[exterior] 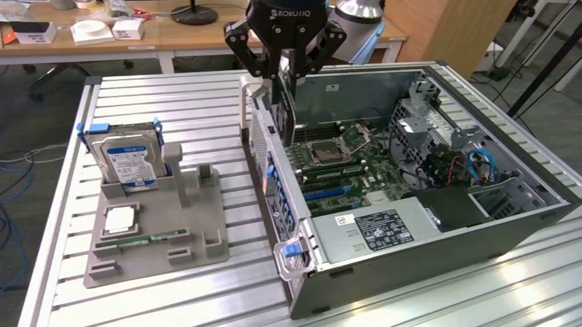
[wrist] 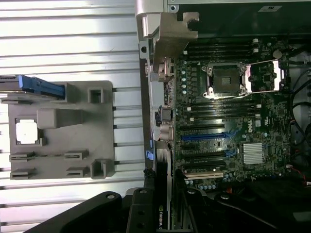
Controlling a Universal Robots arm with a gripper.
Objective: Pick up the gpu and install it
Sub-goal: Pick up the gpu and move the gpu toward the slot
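Slatted metal table [exterior: 182,95]: over the open computer case [exterior: 509,225], the pincer [exterior: 283,71] grips the gpu [exterior: 286,119] upright.

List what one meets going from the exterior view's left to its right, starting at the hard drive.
hard drive → grey upright post of the parts tray → gpu hanging at the case's open side → processor socket on the motherboard → blue cables

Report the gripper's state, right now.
Gripper: closed on the gpu, holding it on edge over the open computer case.
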